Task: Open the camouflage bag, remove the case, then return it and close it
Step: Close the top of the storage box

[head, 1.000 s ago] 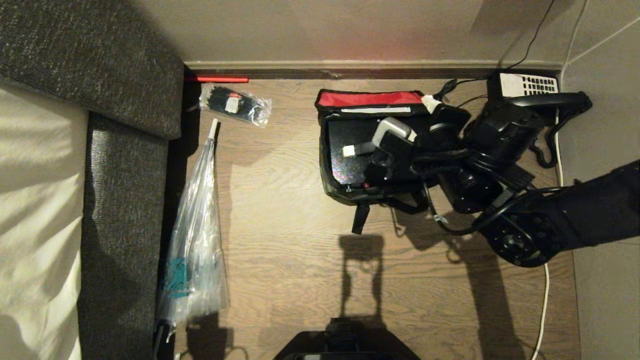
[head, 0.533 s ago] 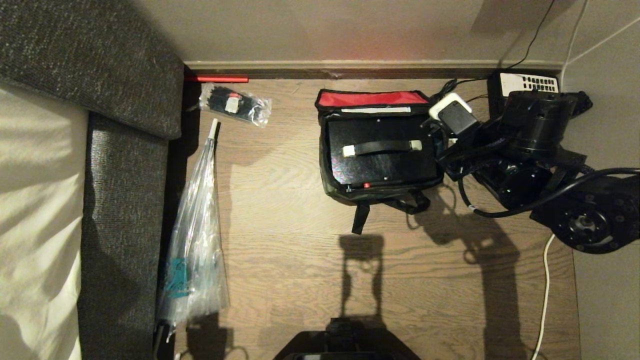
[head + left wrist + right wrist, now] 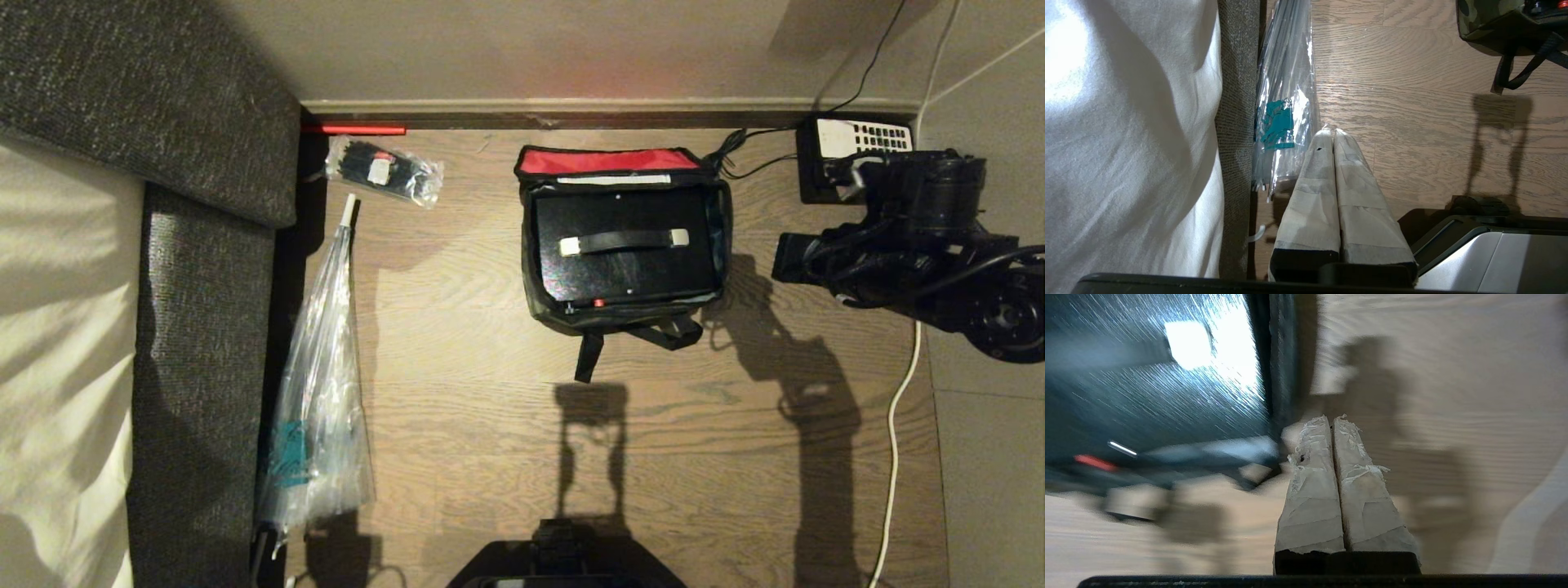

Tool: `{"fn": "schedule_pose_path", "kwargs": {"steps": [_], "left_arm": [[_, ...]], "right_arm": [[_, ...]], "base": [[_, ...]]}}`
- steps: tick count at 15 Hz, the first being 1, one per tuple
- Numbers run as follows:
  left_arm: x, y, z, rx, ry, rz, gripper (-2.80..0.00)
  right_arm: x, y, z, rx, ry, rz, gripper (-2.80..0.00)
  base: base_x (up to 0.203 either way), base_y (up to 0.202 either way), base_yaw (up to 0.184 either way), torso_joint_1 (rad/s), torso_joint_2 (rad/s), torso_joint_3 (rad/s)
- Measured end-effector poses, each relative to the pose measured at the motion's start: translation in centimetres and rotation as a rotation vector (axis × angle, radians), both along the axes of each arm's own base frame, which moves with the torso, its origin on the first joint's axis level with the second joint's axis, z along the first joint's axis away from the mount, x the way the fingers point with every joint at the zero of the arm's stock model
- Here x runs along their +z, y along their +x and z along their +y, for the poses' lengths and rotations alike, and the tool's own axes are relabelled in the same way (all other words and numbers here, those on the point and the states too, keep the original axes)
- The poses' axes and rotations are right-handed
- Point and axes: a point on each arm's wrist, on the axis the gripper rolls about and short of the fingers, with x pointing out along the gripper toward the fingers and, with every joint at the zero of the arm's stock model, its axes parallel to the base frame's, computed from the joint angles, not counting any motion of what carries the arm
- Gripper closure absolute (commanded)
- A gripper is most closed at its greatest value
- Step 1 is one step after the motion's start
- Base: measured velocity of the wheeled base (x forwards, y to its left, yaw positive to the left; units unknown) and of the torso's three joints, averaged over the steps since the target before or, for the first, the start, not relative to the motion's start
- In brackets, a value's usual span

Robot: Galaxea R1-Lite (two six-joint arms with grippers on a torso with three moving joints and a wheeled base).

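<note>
We look down on a wood-grain floor [image 3: 490, 425] that fills most of the head view, bordered at the far side by a beige wall with a dark baseboard [image 3: 571, 119]. Along our left runs a dark grey upholstered bed frame [image 3: 196, 343] with a white sheet [image 3: 57, 343] over the mattress. Beside it lies a folded clear plastic umbrella [image 3: 318, 384] printed with teal marks, tapering toward the wall. Near the middle of the floor, close to the baseboard, sits the camouflage bag [image 3: 571, 314], open, with its red inner lid [image 3: 604, 160] folded back toward the wall and its black straps [image 3: 637, 335] trailing toward us. The case [image 3: 629, 273] rests inside the bag, flat and black, its handle [image 3: 624, 240] facing up. To the right of the bag, apart from it, our right arm [image 3: 922, 245] hangs above the floor, partly covering a black desk telephone [image 3: 857, 139] with a white keypad in the corner. The right gripper [image 3: 1333, 424] has its taped fingers pressed together with nothing between them, just beside the bag's edge in its blurred wrist view. The left gripper [image 3: 1333, 134] is likewise closed and empty, parked near the bed frame over the plastic umbrella. A white cable [image 3: 894, 457] runs along the floor at right. A small clear packet of black ties [image 3: 384, 171] lies near the baseboard, with a thin red stick [image 3: 355, 129] beyond it.
</note>
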Motion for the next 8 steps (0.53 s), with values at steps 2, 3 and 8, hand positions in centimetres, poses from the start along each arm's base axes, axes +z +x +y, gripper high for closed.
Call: {"fn": "schedule_pose_path", "kwargs": {"steps": [2, 3, 8], "left_arm": [[0.0, 0.0, 0.0, 0.0, 0.0, 0.0, 0.0], [0.0, 0.0, 0.0, 0.0, 0.0, 0.0, 0.0], [0.0, 0.0, 0.0, 0.0, 0.001, 0.0, 0.0]], "right_arm": [[1.9, 0.8, -1.6, 0.108, 0.15, -0.087, 0.0], [2.1, 0.9, -2.1, 0.173, 0.207, -0.084, 0.0], [2.0, -0.1, -2.7, 0.285, 0.286, -0.038, 0.0]], "base": [[0.0, 0.0, 0.0, 0.0, 0.0, 0.0], [0.0, 0.0, 0.0, 0.0, 0.0, 0.0], [0.0, 0.0, 0.0, 0.0, 0.0, 0.0]]}}
